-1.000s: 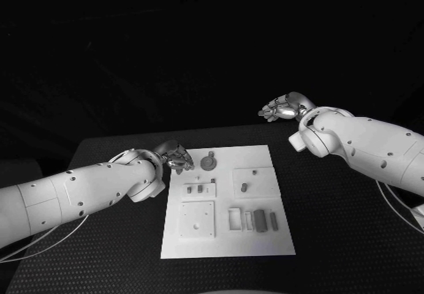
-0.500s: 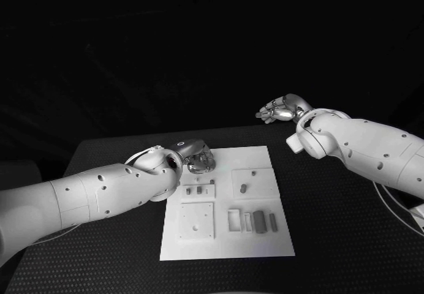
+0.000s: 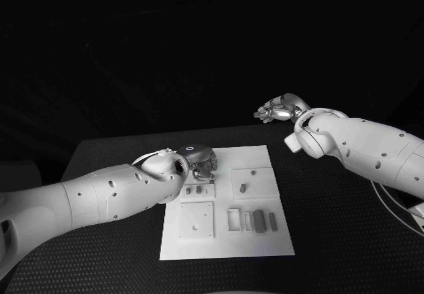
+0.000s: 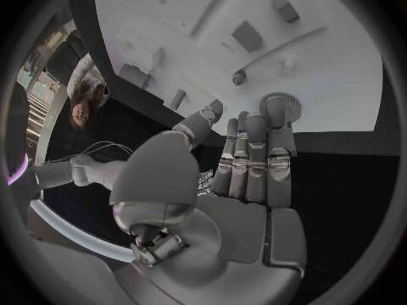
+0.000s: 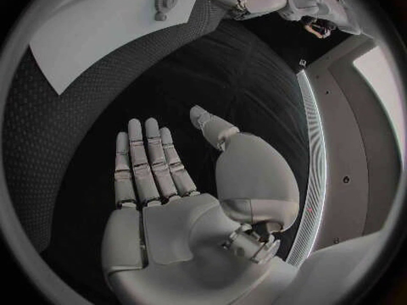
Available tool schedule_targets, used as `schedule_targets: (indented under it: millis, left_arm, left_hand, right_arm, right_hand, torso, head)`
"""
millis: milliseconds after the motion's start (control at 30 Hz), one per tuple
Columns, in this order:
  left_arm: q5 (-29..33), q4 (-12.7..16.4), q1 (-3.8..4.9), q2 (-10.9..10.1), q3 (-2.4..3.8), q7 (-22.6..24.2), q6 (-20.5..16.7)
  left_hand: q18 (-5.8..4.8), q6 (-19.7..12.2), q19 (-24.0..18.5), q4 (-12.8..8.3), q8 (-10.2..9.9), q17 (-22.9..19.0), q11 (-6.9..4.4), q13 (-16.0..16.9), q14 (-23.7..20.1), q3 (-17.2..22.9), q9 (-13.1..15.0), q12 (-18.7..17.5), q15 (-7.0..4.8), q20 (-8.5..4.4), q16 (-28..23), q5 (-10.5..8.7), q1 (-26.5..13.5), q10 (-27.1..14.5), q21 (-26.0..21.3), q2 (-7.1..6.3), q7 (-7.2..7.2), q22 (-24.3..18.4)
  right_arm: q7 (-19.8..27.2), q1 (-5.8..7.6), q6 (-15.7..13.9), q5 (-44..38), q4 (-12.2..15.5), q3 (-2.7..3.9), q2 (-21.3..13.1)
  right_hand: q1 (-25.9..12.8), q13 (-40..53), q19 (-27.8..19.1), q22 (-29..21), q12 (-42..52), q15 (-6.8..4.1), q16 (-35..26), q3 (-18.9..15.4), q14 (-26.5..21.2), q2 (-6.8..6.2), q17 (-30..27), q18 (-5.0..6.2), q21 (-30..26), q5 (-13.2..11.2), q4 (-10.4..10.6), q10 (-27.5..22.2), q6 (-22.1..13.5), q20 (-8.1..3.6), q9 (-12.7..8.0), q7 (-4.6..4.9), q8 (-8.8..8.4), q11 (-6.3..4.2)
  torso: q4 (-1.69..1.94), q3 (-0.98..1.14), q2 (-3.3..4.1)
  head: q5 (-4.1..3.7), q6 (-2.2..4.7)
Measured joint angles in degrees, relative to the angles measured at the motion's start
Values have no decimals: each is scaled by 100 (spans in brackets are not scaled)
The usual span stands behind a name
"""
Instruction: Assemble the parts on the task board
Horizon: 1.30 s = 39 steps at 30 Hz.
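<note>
At the task board's far left corner, mid-bench | left hand over the round toothed part, fingers bent, together, holding nothing, seemingly poised to pick it | right hand raised past bench's far edge, fingers spread, empty, apparently kept clear

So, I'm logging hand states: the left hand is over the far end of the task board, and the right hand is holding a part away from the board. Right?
Not quite. The right hand holds nothing: the right wrist view shows its palm bare and its fingers apart. It is away from the task board, and the left hand is over the board's far end, as the head view shows.
</note>
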Motion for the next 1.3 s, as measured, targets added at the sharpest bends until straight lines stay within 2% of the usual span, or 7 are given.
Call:
schedule_targets:
  millis: [367, 733, 1067, 1300]
  left_arm:
    - [-109, -49, -69, 45, -7, -50, 280]
    - [-136, -289, -159, 160, -16, -75, 350]
    - [-128, -438, -206, 218, -15, -75, 349]
    - [-100, -460, -227, 244, -15, -60, 352]
  left_hand:
    - [0, -21, -22, 19, 0, -1, -1, -16, -23, -19, -32, -73, 23, 22, 65, 0, 0, 0, 87, 0, 20, -1]
    - [1, -48, -42, 44, -28, -2, 13, -57, -44, -6, -92, -212, 44, 43, 138, 0, 0, 14, 216, 0, 47, -2]
    - [1, -92, -43, 79, -49, -18, 38, -64, -44, 2, -117, -269, 44, 43, 176, 0, 7, 41, 268, 53, 50, -2]
    - [1, -92, -43, 94, -49, -25, 23, -63, -44, 18, -134, -283, 44, 43, 220, 0, -4, 82, 356, 183, 50, -3]
  right_arm:
    - [9, 1, 4, 5, 2, 0, 7]
    - [13, 1, 4, 10, 28, 0, 5]
    - [15, 0, 5, 13, 33, 0, 7]
    - [16, 0, 5, 14, 34, 0, 9]
  right_hand:
    - [0, 0, 0, 5, 0, 0, 0, 0, 0, 0, -1, 0, 0, 0, 0, 0, 0, 0, 0, 0, 0, 0]
    - [0, -5, 0, 5, 0, 0, 0, 0, 0, 0, 5, 0, 0, 0, 0, 0, 0, 0, 1, 0, 0, 0]
    - [0, -5, 0, 11, 18, 0, 0, 0, 0, 0, 4, 1, -23, 0, 0, 0, 0, 0, -4, 0, 0, 0]
    - [0, -10, 0, 14, 23, 0, 0, 0, 0, 0, 4, 0, -23, 0, 0, 0, 0, 0, -4, 0, 21, 0]
  torso:
    - [2, -1, -3]
    - [2, -1, 1]
    - [1, -1, 1]
    - [2, -1, -3]
  head:
    - [-14, -15]
    - [-27, -29]
    - [-43, -41]
    - [-55, -52]
